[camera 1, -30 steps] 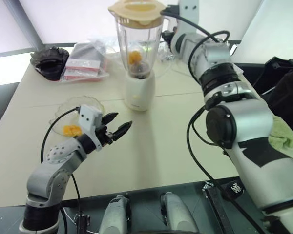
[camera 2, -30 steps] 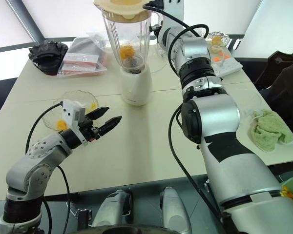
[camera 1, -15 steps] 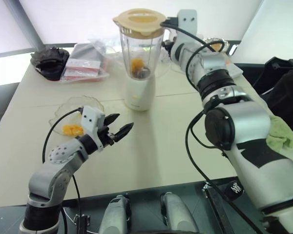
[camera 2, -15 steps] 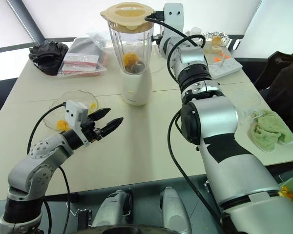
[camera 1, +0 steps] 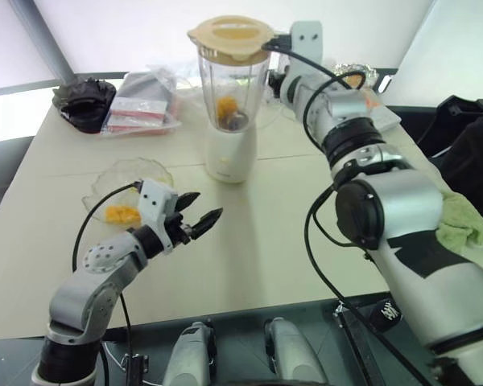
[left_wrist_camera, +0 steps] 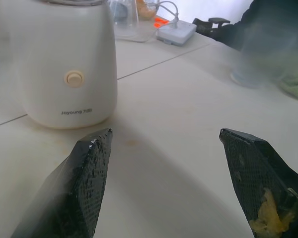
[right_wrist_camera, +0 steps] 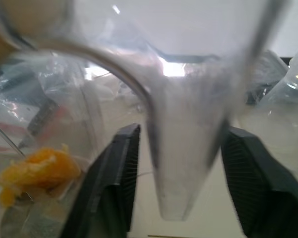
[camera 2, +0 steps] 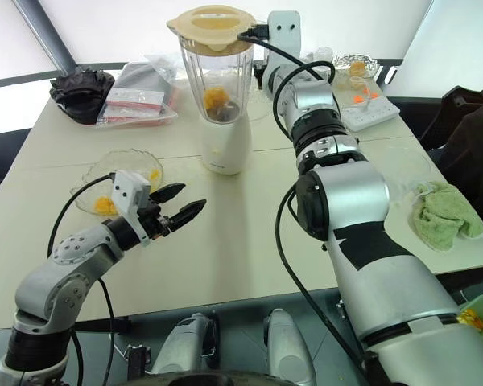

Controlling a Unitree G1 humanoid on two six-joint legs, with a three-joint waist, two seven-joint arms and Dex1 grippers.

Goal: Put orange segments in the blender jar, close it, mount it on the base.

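Blender jar (camera 2: 216, 76) upper centre, lidded, seated on the base (camera 2: 225, 145) — orange segments (camera 2: 216, 98) inside near the blade. Right gripper (right_wrist_camera: 176, 188) at the jar's handle, fingers spread either side, apparently released. Left gripper (camera 2: 181, 203) lower left — fingers apart, empty, above the table (camera 2: 249, 241). Glass dish (camera 2: 129, 165) beside it holds more fruit.

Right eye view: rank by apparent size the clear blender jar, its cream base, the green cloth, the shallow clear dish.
1. Tall clear ribbed blender jar, largest.
2. Shallow clear glass dish and crumpled green cloth look about alike; no firm order.
3. Squat cream-white base. Only the jar's lead is safe.
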